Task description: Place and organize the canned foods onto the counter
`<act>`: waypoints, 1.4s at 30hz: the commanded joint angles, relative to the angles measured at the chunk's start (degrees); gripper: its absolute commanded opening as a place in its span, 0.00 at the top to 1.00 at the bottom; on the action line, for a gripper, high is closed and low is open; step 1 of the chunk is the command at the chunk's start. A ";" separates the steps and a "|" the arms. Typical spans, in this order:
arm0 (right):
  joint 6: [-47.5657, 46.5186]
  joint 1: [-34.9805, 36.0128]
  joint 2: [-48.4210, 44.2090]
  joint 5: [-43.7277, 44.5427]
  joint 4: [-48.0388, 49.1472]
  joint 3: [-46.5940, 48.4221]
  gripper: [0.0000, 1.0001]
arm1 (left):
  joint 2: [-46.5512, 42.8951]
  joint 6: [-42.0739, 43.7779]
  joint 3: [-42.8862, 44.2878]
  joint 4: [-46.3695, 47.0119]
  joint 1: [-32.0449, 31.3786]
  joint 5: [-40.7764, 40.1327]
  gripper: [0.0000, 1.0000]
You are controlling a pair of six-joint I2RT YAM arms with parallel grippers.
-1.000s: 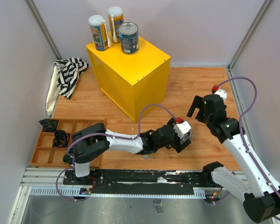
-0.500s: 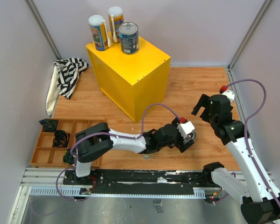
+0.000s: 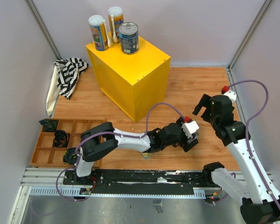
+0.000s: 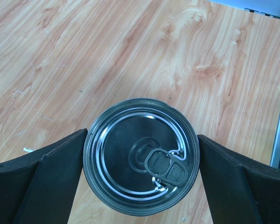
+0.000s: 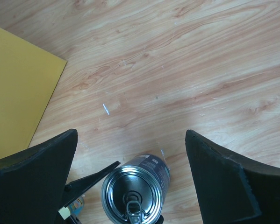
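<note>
Can (image 4: 130,154): lower centre of frame, upright on wood floor (image 4: 60,46). Left gripper (image 4: 142,135) fingers spread wide astride it, nothing clamped. I centre, squeeze evenly. Right gripper (image 5: 130,133) spread, empty.

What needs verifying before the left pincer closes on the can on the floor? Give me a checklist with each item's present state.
1. The silver-topped pull-tab can sits between the left pincer fingers: ok.
2. The can stands upright on the wooden floor: ok.
3. The left pincer is open: ok.
4. The fingers are low enough on the can's wall: cannot tell.
5. The right pincer is open, empty and apart from the can: ok.
6. There is bare room on the yellow box-shaped counter beside the three cans standing there: ok.
</note>
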 commanded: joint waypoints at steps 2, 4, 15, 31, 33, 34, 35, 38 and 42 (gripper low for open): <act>0.54 -1.07 -1.16 0.28 -0.99 -0.96 0.02 | 2.19 -0.18 2.96 -1.57 -0.24 2.04 0.01; 0.75 -1.09 -1.46 0.14 -1.03 -1.28 0.02 | 2.74 -0.42 3.68 -2.40 -0.26 2.16 0.01; 1.86 -1.22 -3.43 0.76 -2.19 -2.25 0.02 | 2.10 -1.24 3.64 -3.55 -0.25 3.10 0.38; 1.22 -1.29 -5.12 3.00 -4.88 -1.00 0.02 | -2.73 -3.53 3.12 -7.51 -0.24 5.15 1.00; 0.96 -1.26 -5.31 3.43 -5.34 -0.63 0.02 | -3.51 -3.92 2.92 -7.80 -0.25 5.20 1.00; 0.84 -1.32 -5.46 3.61 -5.51 -0.47 0.02 | -3.76 -4.06 2.87 -7.98 -0.20 5.38 1.00; 0.69 -1.26 -5.67 3.77 -5.45 -0.40 0.02 | -4.09 -4.28 2.79 -7.95 -0.15 5.42 1.00; 0.12 -1.35 -5.86 4.09 -5.54 0.19 0.02 | -4.09 -5.60 3.37 -8.95 0.31 7.00 1.00; -0.51 -1.63 -5.65 4.34 -5.91 1.26 0.02 | -3.81 -8.59 4.08 -10.70 0.90 8.45 1.00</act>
